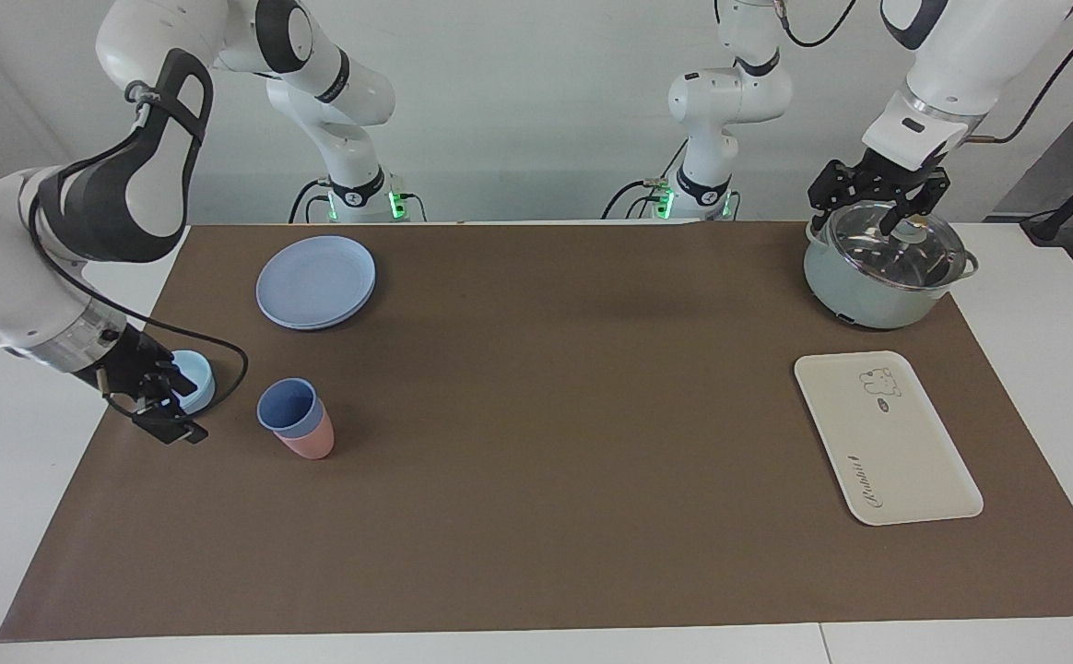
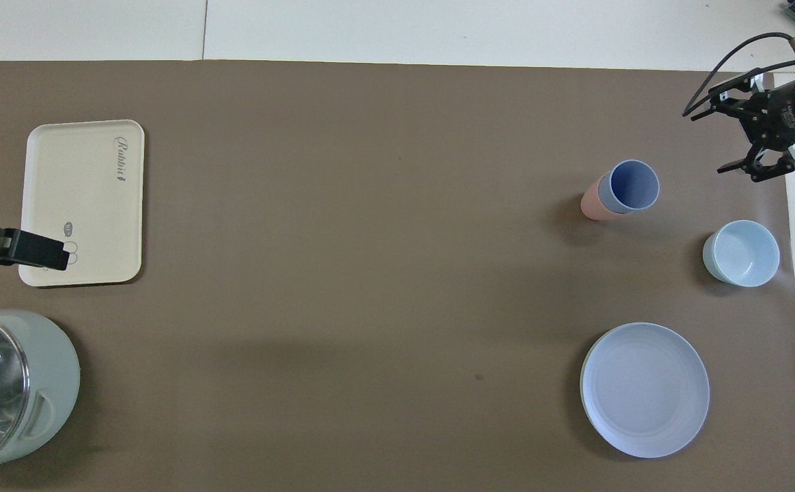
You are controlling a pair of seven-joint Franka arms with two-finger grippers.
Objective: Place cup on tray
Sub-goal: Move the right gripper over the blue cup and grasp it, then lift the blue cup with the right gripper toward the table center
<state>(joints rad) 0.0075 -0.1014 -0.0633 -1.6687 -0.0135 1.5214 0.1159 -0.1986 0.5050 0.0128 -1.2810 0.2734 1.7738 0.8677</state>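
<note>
One camera looks from high across the desk (image 1: 536, 553) toward the robots. The other looks steeply down from above their end. Both take in the whole brown mat (image 2: 370, 205).

Periwinkle cup (image 1: 288, 407), pink tumbler (image 1: 312, 444), cream bear-printed tray (image 1: 905, 461), brown mat (image 1: 555, 415).

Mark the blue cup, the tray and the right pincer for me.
blue cup (image 1: 289, 407): facing view, inner wall.
tray (image 1: 905, 452): facing view, bare floor.
right pincer (image 2: 746, 140): overhead view, midway between fingertips.

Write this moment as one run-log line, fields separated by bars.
cup: nested in pink tumbler, untouched | tray: empty | right gripper: open, near bowl | left gripper: open, waiting over tray
</note>
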